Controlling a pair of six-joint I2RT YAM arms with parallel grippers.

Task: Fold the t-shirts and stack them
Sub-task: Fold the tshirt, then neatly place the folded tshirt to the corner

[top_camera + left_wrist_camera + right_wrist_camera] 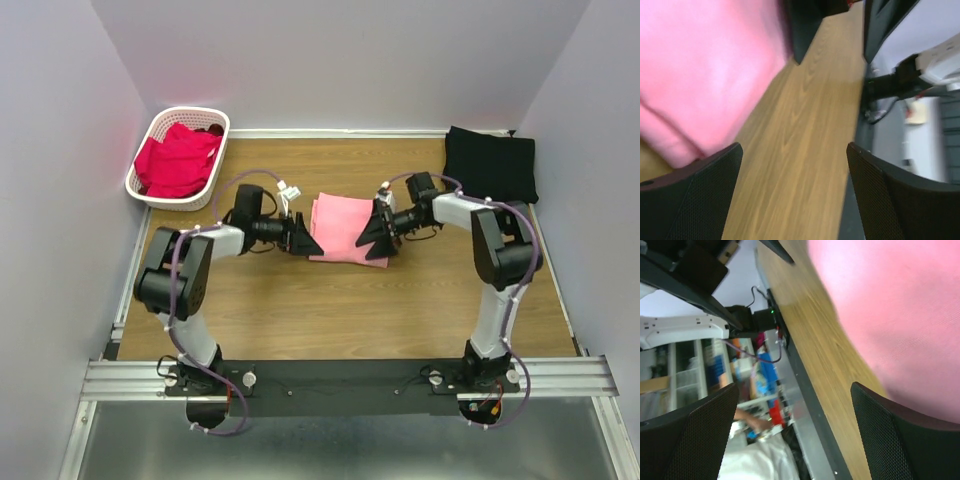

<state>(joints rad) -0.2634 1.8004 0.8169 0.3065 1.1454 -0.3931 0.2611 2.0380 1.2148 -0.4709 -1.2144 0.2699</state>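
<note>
White slotted basket point(221, 145): sitting at the far left corner of the counter point(330, 300) and holding the heaped magenta-red t-shirts point(178, 160). Black t-shirt point(490, 163): lying folded at the far right corner, outside the basket. Pink t-shirt point(340, 228): lying folded on the bare wood near the middle, between the two arms. Left pincer point(303, 238): hovering just beside the pink shirt's left edge, its jaws gaping wide and gripping nothing. Right pincer point(377, 232): hovering at the shirt's right edge, likewise spread wide and carrying nothing.
</note>
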